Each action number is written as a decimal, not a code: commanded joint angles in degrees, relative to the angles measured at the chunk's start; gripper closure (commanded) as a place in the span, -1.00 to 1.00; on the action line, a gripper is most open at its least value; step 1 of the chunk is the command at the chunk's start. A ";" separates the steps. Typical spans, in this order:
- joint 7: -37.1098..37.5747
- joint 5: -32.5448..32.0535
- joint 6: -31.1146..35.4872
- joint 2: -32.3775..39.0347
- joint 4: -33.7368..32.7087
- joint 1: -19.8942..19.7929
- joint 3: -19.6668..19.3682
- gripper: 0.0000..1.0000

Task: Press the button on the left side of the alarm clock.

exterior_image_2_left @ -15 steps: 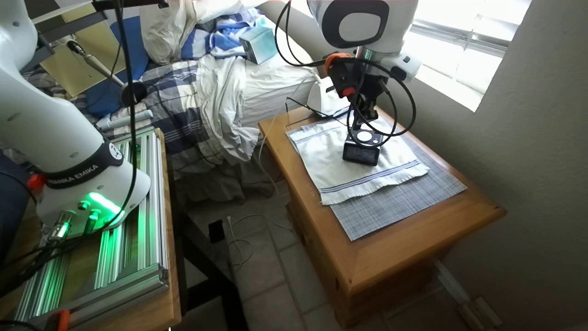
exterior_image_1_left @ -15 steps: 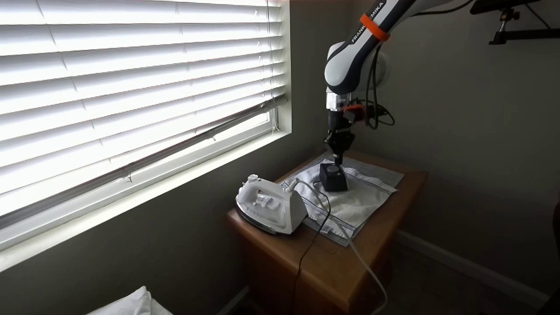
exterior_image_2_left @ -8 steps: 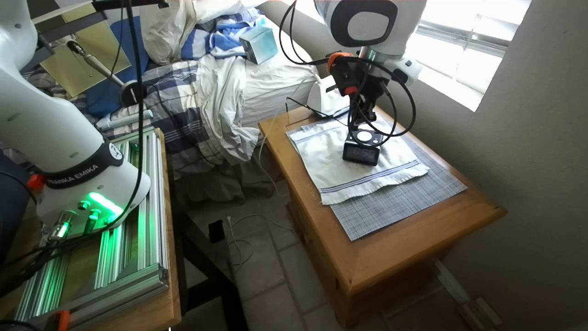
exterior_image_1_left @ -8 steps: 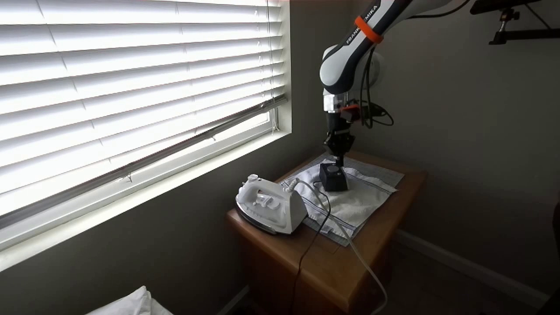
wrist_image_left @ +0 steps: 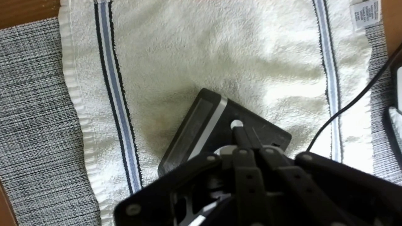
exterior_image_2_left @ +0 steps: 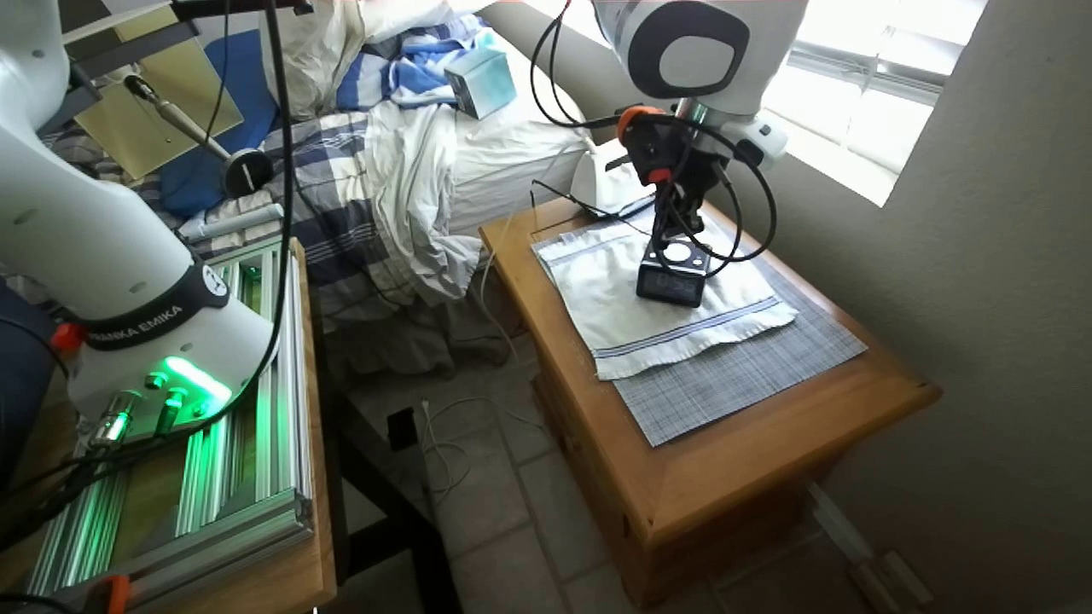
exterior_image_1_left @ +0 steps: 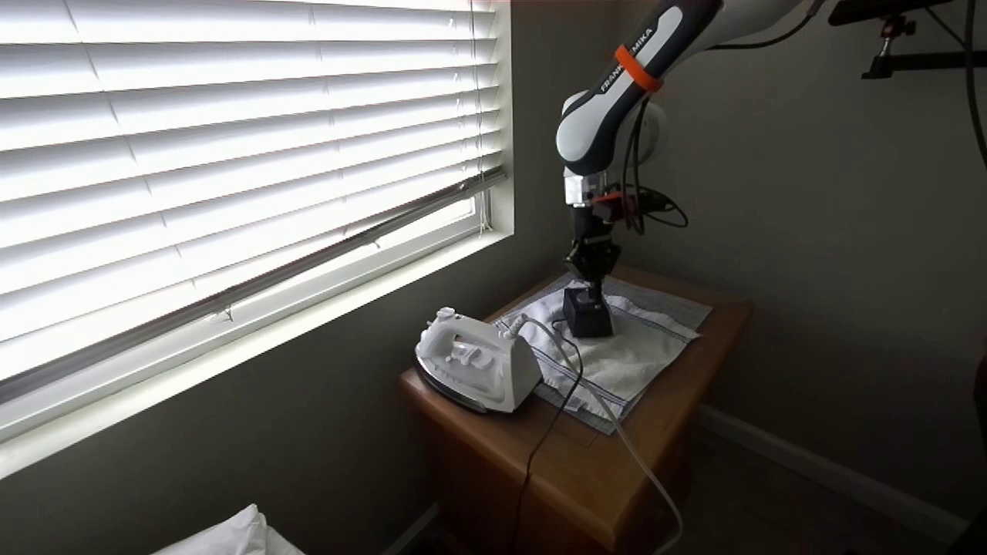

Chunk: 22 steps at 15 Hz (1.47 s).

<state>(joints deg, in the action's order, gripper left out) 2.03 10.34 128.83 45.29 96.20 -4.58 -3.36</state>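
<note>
Wrist view: left button (wrist_image_left: 236, 123) of alarm clock (wrist_image_left: 221, 133) peeks from under tool (wrist_image_left: 246, 134), jaws together, nothing held (touching? can't tell from here).

I'm looking into what seems a home bedroom: I see an unmade bed (exterior_image_2_left: 503, 158) with checked bedding (exterior_image_2_left: 337, 145). Near the blinds (exterior_image_1_left: 254, 139), a wooden stand (exterior_image_2_left: 768, 443) holds an iron (exterior_image_1_left: 478, 366), a towel (wrist_image_left: 188, 53) and the alarm clock (wrist_image_left: 220, 131).

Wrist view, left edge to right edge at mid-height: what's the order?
Grey placemat, left towel stripe, alarm clock, right towel stripe, placemat again, iron cut off by the frame.
</note>
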 commanded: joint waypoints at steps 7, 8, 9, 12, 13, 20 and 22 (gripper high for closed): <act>2.50 -1.47 -7.23 3.13 -5.98 -0.44 -0.48 1.00; 2.55 -1.56 -7.86 3.32 -6.32 -0.37 -0.52 1.00; 2.52 -1.59 -8.42 3.55 -6.74 -0.35 -0.49 1.00; 2.66 -1.71 -9.86 4.37 -7.95 -0.22 -0.49 1.00; 2.80 -1.77 -10.26 4.67 -8.39 -0.16 -0.55 1.00; 3.50 -1.76 -11.50 6.81 -11.18 -0.14 -0.60 1.00; 3.80 -1.81 -12.10 7.38 -11.92 -0.14 -0.66 1.00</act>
<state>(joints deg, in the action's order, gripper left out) 4.05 9.96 119.32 50.54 87.80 -4.57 -3.98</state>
